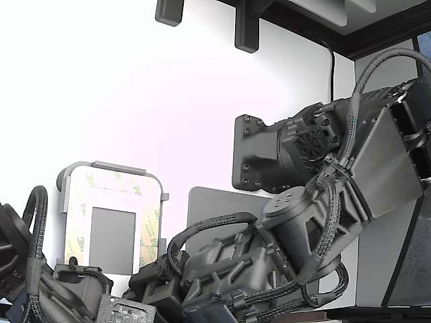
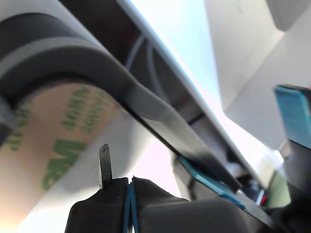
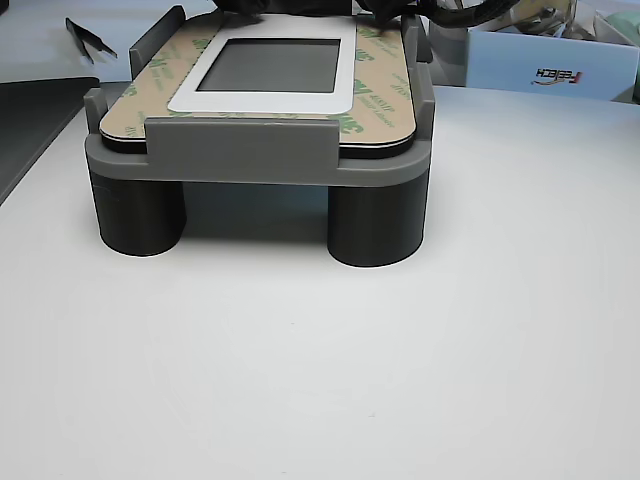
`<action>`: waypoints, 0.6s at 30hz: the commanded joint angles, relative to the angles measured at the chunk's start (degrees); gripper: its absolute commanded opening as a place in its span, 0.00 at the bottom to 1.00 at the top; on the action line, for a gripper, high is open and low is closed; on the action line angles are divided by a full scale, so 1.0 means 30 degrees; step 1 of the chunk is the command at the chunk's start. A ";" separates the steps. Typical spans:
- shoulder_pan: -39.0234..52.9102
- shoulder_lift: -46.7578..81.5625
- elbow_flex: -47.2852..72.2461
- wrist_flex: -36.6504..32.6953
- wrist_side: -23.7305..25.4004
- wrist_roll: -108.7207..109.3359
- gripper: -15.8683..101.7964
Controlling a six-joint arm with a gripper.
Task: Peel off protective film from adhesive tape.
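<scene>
The cream protective film [image 3: 372,92] with green 3M logos covers the adhesive tape framing a small grey rectangle [image 3: 275,65] on the white plate, which sits in a grey holder [image 3: 260,152]. In the exterior view the film [image 1: 149,225] faces the camera and my gripper [image 1: 156,281] is low by the plate's lower right corner. The wrist view shows the film [image 2: 63,145] very close under the holder's curved rim [image 2: 73,58]. My gripper [image 2: 130,196] is shut, its blue pads pressed together, with a thin dark tip [image 2: 104,165] just short of the film's edge. Nothing shows between the pads.
A second dark arm [image 1: 27,269] sits at the exterior view's lower left. In the other view, black tweezers [image 3: 90,38] lie at the back left, a dark mat [image 3: 30,120] at the left edge and a pale blue box [image 3: 545,65] behind the holder on the right.
</scene>
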 commanded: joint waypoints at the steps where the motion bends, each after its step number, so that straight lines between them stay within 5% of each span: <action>1: -0.0293 0.0410 -0.0527 0.0000 0.0000 -0.0029 0.05; 18: -0.0762 0.0205 -0.0205 -0.0615 -0.0146 -0.1143 0.05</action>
